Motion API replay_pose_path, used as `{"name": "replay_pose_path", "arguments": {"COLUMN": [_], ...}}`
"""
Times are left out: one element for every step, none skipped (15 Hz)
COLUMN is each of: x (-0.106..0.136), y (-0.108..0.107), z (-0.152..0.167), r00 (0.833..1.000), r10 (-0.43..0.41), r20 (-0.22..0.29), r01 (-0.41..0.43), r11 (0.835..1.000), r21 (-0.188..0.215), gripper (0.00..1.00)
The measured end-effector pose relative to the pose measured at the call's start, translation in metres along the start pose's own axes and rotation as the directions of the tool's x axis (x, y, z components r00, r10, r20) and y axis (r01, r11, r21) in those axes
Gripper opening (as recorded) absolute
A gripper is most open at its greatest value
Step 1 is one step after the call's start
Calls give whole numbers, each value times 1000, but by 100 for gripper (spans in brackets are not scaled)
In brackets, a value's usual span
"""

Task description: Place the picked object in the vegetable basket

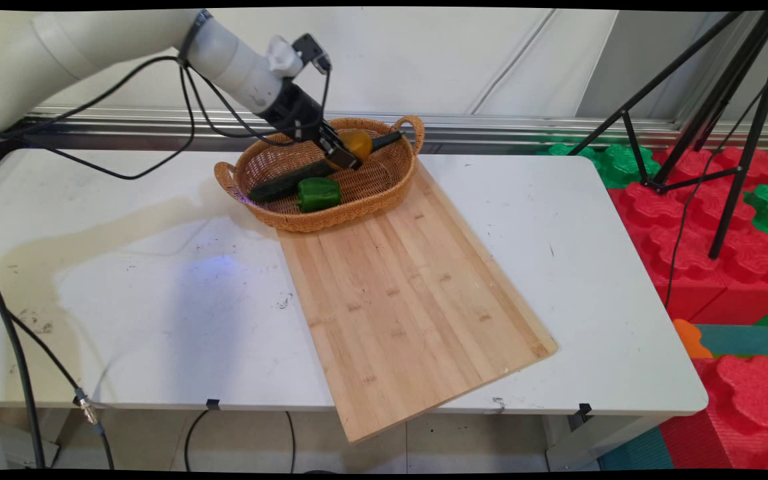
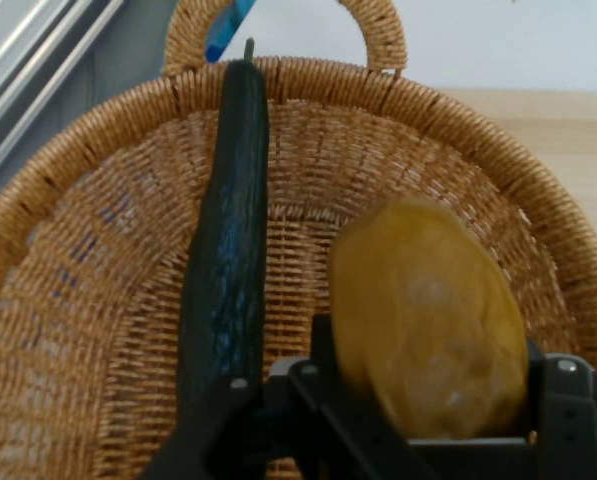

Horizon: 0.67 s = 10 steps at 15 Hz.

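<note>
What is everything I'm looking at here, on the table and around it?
Wicker basket: one, tan, two handles, at the table's far side, resting partly on the board's far end.
Yellow fruit: one, in the basket, between the gripper's fingers.
Cucumber: one, dark green, lying in the basket.
Green pepper: one, in the basket, next to the cucumber.
Cutting board: one, light wood, lying diagonally, its near corner past the table's edge.
Table: one, white, stained on the left.
Foam blocks: several, red, green, orange, on the floor at right.
Tripod: black, at right.
Gripper: one, black, shut on the yellow fruit, on a white arm.
</note>
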Motion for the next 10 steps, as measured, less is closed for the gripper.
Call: {"name": "replay_pose_path", "arguments": {"x": [0,0,0,-1,-1,-2,-3,-3,-4,-4], "y": [0,0,0,-1,-1,-1,-2,-2,-3,-4], "z": [7,11,16,20,24,26,29,31,32,33], "r00": [1000,1000,1000,1000,1000,999,999,999,999,999], "r10": [-6,-10,-15,-18,-23,-26,-30,-32,-33,-34], "r20": [4,7,12,15,19,21,22,22,21,19], "r01": [6,10,15,18,23,26,30,32,33,34], "r11": [1000,1000,1000,1000,1000,1000,1000,999,999,999], "r21": [2,2,4,4,5,5,3,2,-1,-2], "gripper": [0,0,0,0,0,0,0,100,100,100]}}
